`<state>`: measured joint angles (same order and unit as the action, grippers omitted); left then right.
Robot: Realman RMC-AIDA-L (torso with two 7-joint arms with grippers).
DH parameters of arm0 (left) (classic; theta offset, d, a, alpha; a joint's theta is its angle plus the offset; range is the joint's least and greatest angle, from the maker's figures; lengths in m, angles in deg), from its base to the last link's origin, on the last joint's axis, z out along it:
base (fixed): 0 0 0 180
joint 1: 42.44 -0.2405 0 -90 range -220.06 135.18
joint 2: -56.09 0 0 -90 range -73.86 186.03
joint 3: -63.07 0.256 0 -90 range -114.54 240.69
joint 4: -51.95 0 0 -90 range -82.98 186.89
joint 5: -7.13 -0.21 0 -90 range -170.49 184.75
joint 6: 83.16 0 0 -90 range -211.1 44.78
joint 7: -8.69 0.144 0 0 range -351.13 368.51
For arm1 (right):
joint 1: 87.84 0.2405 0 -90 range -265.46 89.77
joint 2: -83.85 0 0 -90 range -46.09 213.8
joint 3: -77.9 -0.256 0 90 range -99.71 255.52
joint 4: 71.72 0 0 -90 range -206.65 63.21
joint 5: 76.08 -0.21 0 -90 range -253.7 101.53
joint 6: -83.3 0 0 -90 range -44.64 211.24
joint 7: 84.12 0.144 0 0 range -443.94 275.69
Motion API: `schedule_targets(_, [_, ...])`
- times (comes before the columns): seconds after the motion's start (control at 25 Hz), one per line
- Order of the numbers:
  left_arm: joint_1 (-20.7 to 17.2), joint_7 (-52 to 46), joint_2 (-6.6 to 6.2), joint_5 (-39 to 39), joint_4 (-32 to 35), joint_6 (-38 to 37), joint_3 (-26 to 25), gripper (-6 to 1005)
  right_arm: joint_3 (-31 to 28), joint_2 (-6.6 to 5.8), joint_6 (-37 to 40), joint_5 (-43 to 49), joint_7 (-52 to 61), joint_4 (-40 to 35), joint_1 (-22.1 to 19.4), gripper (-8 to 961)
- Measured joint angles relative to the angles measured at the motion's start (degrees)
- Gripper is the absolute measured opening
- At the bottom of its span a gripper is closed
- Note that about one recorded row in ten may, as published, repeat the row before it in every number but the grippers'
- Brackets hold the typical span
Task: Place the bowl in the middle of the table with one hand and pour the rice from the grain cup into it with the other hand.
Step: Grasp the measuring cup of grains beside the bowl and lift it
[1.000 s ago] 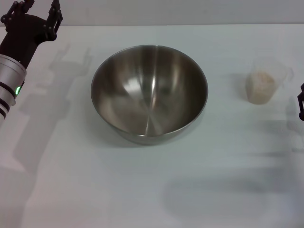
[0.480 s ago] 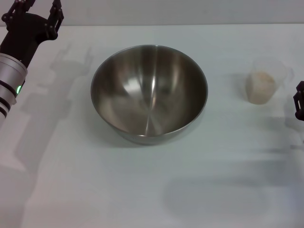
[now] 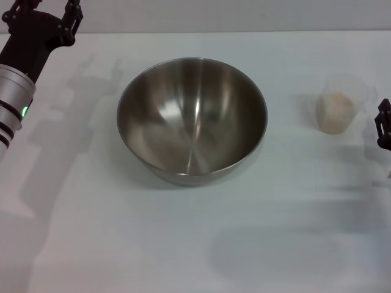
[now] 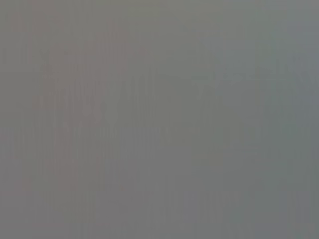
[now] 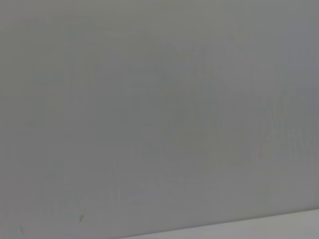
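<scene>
The bowl (image 3: 192, 119) sat upright near the middle of the table (image 3: 122, 244), empty, shiny brushed steel inside, w/ nothing touching it. The grain cup (image 3: 339, 105) stood upright well apart from it on the robot's right side, clear plastic, roughly half full of off-white rice (image 3: 335, 113).

The left gripper (image 3: 46, 13) was up at the far left corner, away from the bowl, fingers spread and holding nothing. The right gripper (image 3: 383, 124) showed only as a dark sliver at the right edge, just beside the cup but not touching it; can't tell whether it was spread or closed. Both wrist views showed only plain grey, plus a white strip at the bottom right of the right one, so no help there.

Judging from this, the bowl part looked done and the cup grasp was next. Risks:

- The cup is light and thin-walled (prob. flexes easily), so a sideways nudge on approach could tip it and spill rice on the table.
- Too hard a squeeze could deform the wall and push grains over the rim lip.
- A low carry path could clip the bowl's rim, since the bowl is far wider than the cup.
- Tilting early, before the cup is over the bowl, would drop rice short.
</scene>
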<state>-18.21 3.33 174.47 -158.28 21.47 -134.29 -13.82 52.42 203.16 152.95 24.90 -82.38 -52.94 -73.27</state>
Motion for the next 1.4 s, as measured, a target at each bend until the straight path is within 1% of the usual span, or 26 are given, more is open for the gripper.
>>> schedule_targets(0.16, [0.3,0.1,0.00,0.0,0.0,-0.3,-0.1,590,0.5,-0.01,-0.3,0.3,3.4,-2.2,0.7,447])
schedule_targets(0.48, [0.9,0.3,0.05,0.0,0.4,-0.3,-0.3,591,1.0,0.09,-1.0,0.6,3.4,-3.4,1.8,446])
schedule_targets(0.84, [0.9,0.3,0.01,0.0,0.3,-0.3,-0.4,591,1.4,0.09,-1.8,0.7,3.3,-3.8,2.8,446])
schedule_targets(1.4, [1.2,2.4,-0.03,0.0,0.0,-0.3,-0.5,590,1.4,0.26,-3.3,0.7,3.3,-3.6,2.8,445])
